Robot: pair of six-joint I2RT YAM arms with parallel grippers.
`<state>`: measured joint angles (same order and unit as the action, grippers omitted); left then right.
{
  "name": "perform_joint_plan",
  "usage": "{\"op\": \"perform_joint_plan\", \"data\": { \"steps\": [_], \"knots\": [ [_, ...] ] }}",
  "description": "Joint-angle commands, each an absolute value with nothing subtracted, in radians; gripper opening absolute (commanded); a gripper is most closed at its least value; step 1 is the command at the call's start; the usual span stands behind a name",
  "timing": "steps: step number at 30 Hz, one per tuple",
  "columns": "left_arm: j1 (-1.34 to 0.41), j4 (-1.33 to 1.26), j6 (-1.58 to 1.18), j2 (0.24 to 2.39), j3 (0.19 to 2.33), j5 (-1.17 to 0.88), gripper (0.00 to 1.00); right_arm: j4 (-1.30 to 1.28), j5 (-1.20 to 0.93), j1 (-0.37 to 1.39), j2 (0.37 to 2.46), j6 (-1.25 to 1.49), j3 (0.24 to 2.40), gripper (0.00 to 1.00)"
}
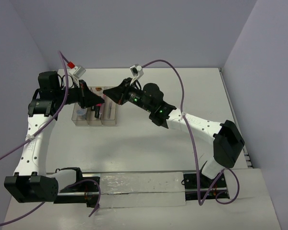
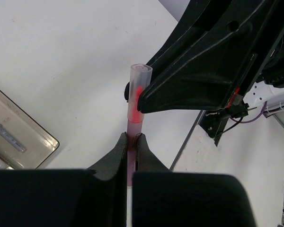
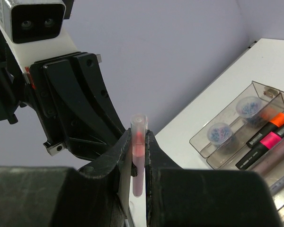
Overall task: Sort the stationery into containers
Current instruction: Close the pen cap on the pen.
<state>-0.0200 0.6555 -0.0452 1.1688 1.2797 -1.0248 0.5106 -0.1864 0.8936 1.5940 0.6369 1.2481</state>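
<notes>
1. Left gripper (image 2: 134, 138): the jaws are pressed together on the lower barrel of the pink pen (image 2: 134, 122). The pen is held upright and clear of the table.
2. Pink pen: it hangs in the air between the two arms. In the overhead view it is near the far end of the tray (image 3: 201, 140). It lies in no compartment yet.
3. Right gripper (image 3: 139, 139): it is clamped on the pen's clear-capped upper end from the opposite side. The double grip suggests a handover or regrip. One gripper must release before placement.
4. Tray: one compartment holds the round pieces (image 3: 248, 106). The next holds the orange-black highlighter (image 3: 270, 124) and the pink-black highlighter (image 3: 260, 144). Items are grouped by kind, so the pen probably belongs with other pens.
</notes>
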Motion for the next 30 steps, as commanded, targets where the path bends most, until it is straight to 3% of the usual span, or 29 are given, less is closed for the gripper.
{"op": "perform_joint_plan", "data": {
  "steps": [1, 30],
  "knots": [
    [-0.011, 0.458, -0.067, 1.188, 1.387, -0.914, 0.0, 0.426, -0.347, 0.993, 1.614, 0.657, 1.198, 0.0],
    [-0.012, 0.469, -0.03, 1.229, 1.433, -0.891, 0.0, 0.401, -0.342, 1.048, 1.646, 0.649, 1.192, 0.0]
  ]
}}
